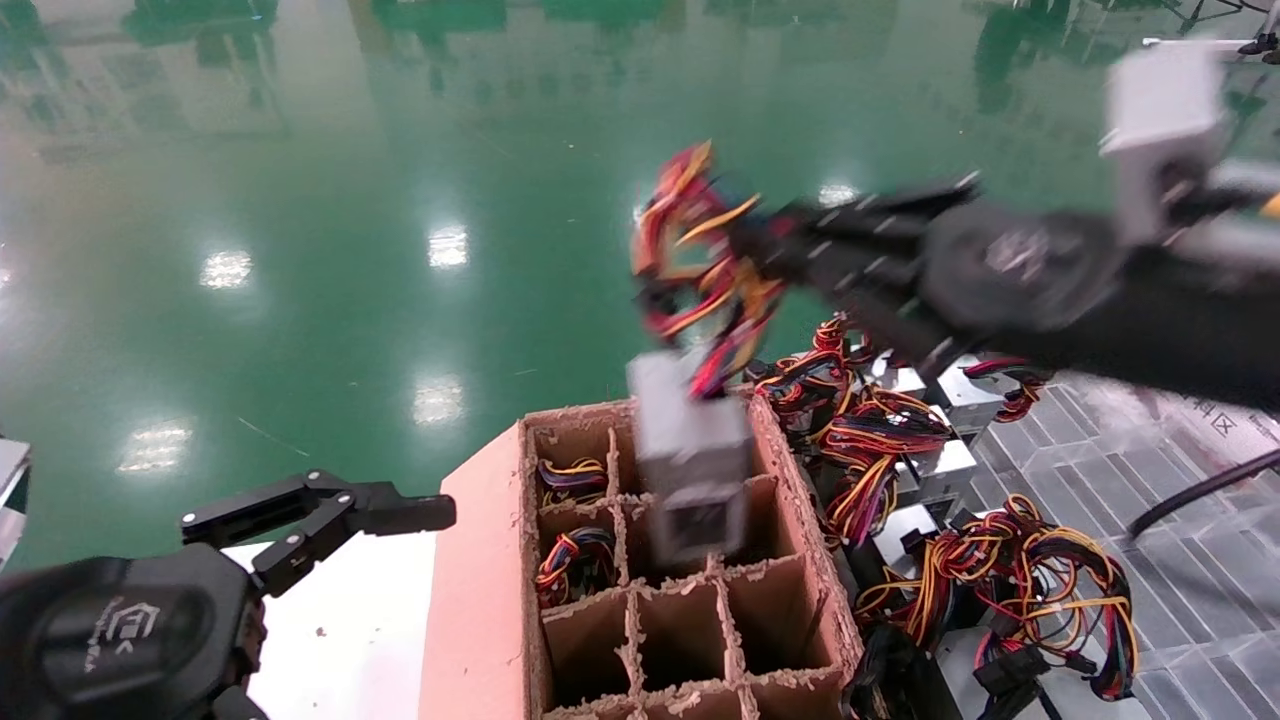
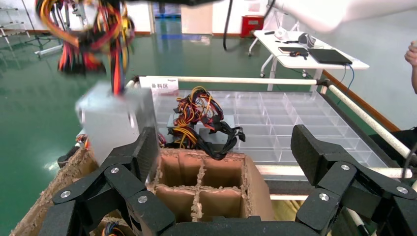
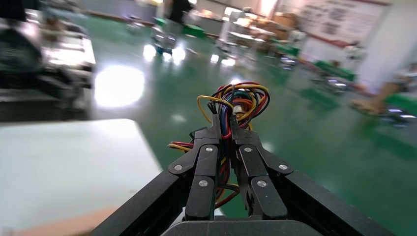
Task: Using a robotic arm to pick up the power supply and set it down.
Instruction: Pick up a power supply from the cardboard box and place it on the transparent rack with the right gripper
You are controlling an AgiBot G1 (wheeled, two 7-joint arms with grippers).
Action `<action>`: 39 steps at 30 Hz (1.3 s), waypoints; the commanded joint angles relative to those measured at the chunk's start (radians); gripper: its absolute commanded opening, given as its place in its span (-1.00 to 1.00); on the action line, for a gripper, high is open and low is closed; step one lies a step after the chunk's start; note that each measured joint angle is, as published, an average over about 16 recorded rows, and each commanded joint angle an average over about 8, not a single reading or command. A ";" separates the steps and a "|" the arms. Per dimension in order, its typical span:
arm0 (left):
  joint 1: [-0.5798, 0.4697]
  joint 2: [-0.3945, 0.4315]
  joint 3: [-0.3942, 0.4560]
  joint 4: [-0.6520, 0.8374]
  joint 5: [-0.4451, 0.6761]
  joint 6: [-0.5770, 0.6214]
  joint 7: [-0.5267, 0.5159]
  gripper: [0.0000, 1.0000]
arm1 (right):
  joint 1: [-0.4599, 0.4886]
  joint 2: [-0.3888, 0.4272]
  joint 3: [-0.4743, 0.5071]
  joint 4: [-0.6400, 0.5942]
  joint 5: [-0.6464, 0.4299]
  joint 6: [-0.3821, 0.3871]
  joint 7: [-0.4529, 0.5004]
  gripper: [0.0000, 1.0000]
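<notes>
A white sign (image 2: pixel 164 85) on the tray rack's rail reads 备料区 — the same sign shows partly in the head view (image 1: pixel 1222 420), ending in 区.

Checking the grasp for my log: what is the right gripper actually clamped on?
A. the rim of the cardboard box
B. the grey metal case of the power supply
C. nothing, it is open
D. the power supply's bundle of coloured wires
D: the right gripper is shut on the wires, and the power supply dangles from them above the box.
</notes>
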 commanded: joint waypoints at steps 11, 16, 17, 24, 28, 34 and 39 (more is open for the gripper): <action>0.000 0.000 0.000 0.000 0.000 0.000 0.000 1.00 | 0.264 0.170 -0.022 -0.264 -0.162 -0.080 -0.135 -1.00; 0.000 0.000 0.000 0.000 0.000 0.000 0.000 1.00 | 0.346 0.221 -0.063 -0.358 -0.247 -0.105 -0.195 -1.00; 0.000 0.000 0.000 0.000 0.000 0.000 0.000 1.00 | 0.359 0.228 -0.072 -0.376 -0.263 -0.106 -0.206 -1.00; 0.000 0.000 0.000 0.000 0.000 0.000 0.000 1.00 | 0.432 0.247 -0.144 -0.490 -0.382 -0.101 -0.277 -1.00; 0.000 0.000 0.000 0.000 0.000 0.000 0.000 1.00 | 0.453 0.234 -0.172 -0.556 -0.424 -0.096 -0.316 -1.00; 0.000 0.000 0.000 0.000 0.000 0.000 0.000 1.00 | 0.471 0.190 -0.195 -0.651 -0.459 -0.050 -0.370 -1.00; 0.000 0.000 0.000 0.000 0.000 0.000 0.000 1.00 | 0.483 0.142 -0.205 -0.713 -0.480 0.050 -0.398 -1.00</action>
